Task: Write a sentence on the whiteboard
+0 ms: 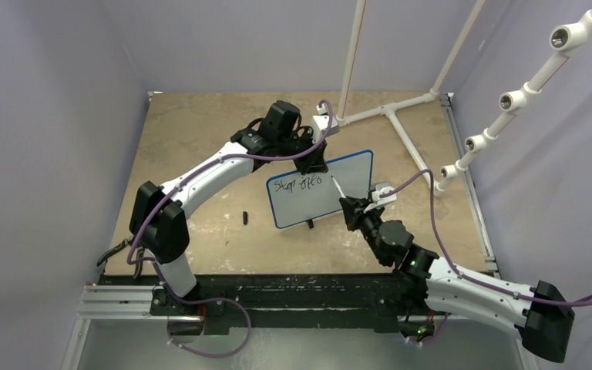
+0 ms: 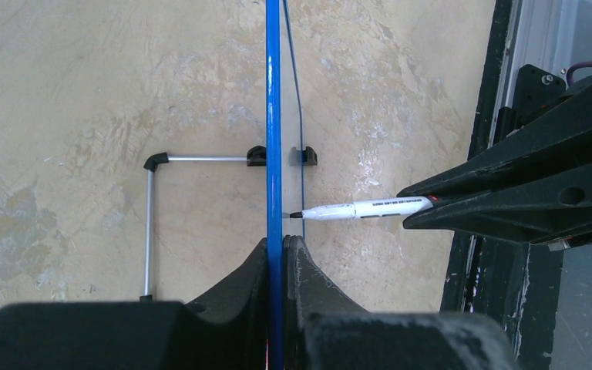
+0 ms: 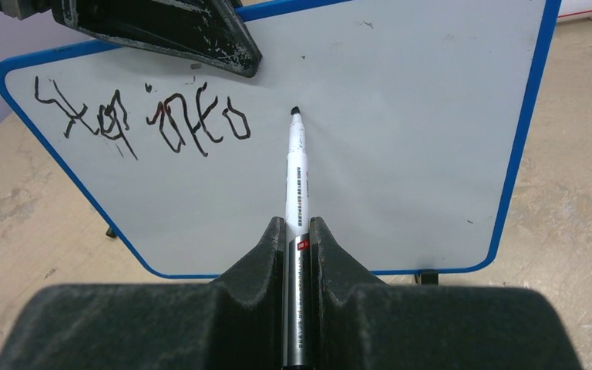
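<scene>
The whiteboard stands upright on the table, blue-rimmed. My left gripper is shut on its top edge; in the left wrist view the blue rim runs between the closed fingertips of my left gripper. The sentence is a black scribble across the board's upper left. My right gripper is shut on a white marker, whose black tip sits at the board's face just right of the writing. The marker points straight at the board.
A small black marker cap lies on the table left of the board. A white pipe frame stands behind it, and a pipe rack rises at the right. The board's wire stand extends behind it.
</scene>
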You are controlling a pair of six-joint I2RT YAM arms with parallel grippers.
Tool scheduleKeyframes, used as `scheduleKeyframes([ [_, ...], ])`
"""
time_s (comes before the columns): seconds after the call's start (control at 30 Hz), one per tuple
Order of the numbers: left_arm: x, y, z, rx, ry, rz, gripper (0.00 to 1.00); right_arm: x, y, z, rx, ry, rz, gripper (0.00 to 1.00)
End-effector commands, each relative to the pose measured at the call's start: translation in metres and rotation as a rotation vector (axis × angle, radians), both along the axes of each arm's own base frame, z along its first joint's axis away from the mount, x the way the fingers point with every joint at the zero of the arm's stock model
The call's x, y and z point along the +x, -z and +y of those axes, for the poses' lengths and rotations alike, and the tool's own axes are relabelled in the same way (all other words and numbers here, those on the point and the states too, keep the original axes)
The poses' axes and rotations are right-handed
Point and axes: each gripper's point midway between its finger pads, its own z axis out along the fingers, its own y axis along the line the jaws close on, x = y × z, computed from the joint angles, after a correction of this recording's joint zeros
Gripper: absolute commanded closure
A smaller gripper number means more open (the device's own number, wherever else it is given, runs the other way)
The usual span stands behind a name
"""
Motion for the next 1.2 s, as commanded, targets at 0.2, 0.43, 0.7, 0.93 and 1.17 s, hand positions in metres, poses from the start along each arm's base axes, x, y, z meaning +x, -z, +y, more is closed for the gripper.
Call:
scheduleKeyframes([
  [0.2,-0.002,-0.008,-0.002,-0.017,0.043,-0.052,1.0,0.007,-0.016,-0.011,0.051,0.082,-0.024,1.0],
  [0.43,-0.001,-0.008,-0.002,-0.015,0.042,-0.052,1.0,0.001,-0.03,-0.014,0.084,0.048,-0.079,1.0],
  [0.7,-0.001,-0.006,-0.002,-0.014,0.042,-0.047,1.0,-0.001,-0.04,-0.007,0.084,0.006,-0.107,1.0],
  [0.93,-0.002,-0.007,-0.002,-0.016,0.046,-0.048,1.0,0.003,-0.035,0.001,0.056,-0.003,-0.091,1.0],
  [1.17,-0.002,-0.008,-0.001,-0.018,0.046,-0.049,1.0,0.004,-0.027,0.003,0.038,0.002,-0.061,1.0],
])
